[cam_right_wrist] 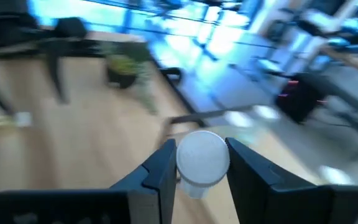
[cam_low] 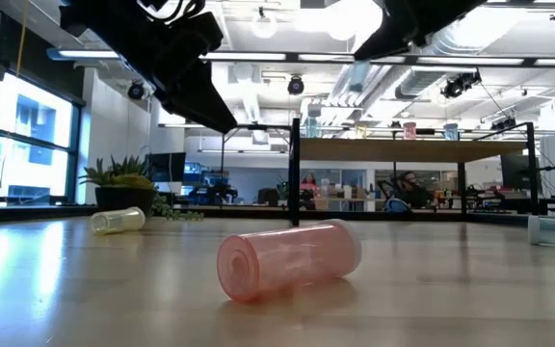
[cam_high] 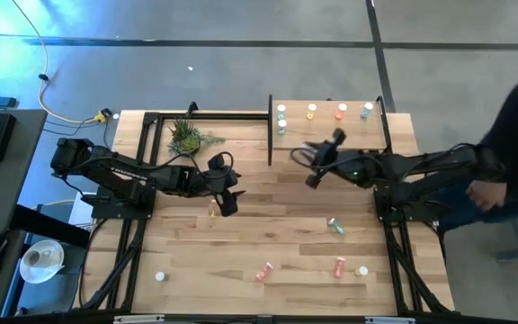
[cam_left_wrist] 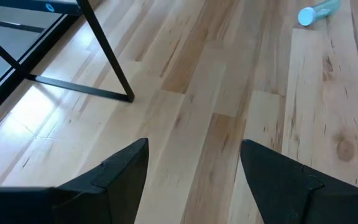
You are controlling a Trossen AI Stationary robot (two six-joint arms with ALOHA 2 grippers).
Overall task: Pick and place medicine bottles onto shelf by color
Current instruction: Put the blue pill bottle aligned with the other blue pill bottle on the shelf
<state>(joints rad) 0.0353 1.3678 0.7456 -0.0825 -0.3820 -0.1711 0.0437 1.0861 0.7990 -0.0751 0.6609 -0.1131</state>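
My right gripper (cam_high: 306,165) is shut on a white-capped medicine bottle (cam_right_wrist: 202,158) and hangs over the near left part of the shelf (cam_high: 367,135), a light board on a black frame. Several bottles stand in a row along the shelf's far edge: teal (cam_high: 281,110), yellow (cam_high: 311,111), orange (cam_high: 341,111) and blue (cam_high: 367,111). My left gripper (cam_left_wrist: 194,180) is open above bare tabletop, left of the shelf, with nothing between its fingers. On the table lie a teal bottle (cam_high: 335,226), two orange ones (cam_high: 264,271) (cam_high: 340,266) and a yellow one (cam_low: 118,222). My right gripper pinches the bottle between its two fingers, which sit on opposite sides just below the round white cap (cam_right_wrist: 202,155). The cap faces back toward the wrist. The bottle is lifted clear of the table; its lower part is hidden by the cap and fingers.
A small potted plant (cam_high: 187,137) stands at the far left of the table, beside a black frame (cam_high: 151,135). Two white-capped bottles (cam_high: 361,270) (cam_high: 161,276) stand near the front edge. A person (cam_high: 511,153) is at the table's right side.
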